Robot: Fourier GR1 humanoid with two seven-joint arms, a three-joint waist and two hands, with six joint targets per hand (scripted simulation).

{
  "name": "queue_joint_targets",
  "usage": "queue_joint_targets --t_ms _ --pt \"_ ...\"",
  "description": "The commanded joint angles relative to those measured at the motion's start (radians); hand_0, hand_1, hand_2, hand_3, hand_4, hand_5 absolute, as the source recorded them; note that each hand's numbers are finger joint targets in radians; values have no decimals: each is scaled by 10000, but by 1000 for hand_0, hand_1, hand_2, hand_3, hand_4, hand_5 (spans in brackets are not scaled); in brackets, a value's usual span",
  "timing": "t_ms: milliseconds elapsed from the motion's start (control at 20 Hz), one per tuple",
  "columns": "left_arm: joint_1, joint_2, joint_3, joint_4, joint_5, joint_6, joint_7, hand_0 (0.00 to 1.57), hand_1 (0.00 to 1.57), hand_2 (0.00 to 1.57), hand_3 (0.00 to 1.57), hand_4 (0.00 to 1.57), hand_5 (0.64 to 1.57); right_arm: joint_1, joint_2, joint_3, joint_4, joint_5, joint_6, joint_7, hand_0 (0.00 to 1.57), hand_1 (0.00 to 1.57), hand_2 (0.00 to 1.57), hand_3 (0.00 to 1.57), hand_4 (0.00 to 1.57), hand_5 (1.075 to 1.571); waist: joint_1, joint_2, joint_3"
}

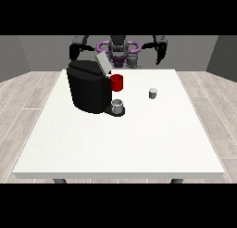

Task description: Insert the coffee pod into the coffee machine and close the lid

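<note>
A black coffee machine stands at the table's left rear, its grey lid tilted up and open. A red part shows at its front, above a grey cup on the machine's base. The small grey coffee pod stands upright on the table, right of the machine and apart from it. The hand at the view's right hangs by the robot's side behind the table's far edge, well away from the pod. The hand at the view's left hangs behind the machine, partly hidden by it.
The white table stretches wide toward the camera in front of the machine and pod. The robot's torso stands behind the far edge. Wooden floor surrounds the table.
</note>
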Motion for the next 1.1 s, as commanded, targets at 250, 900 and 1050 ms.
queue_joint_targets --t_ms 250,900,1050 --pt "-795 1512 185 1787 -1949 262 15 0 0 0 0 0 1571 2 388 1276 -495 84 -731 -400 0 0 0 0 232 1571 -834 692 8" --pt "-2821 2916 318 4850 -4274 1203 -1061 0 0 0 0 0 1571 -1451 183 643 -277 432 -272 -173 0 0 0 0 491 1571 -1582 2733 4" --pt "-3627 3416 589 5610 -4111 535 -1104 0 0 0 0 0 1571 -1749 167 404 241 580 -462 -727 0 0 0 0 448 1571 -1522 3234 8"
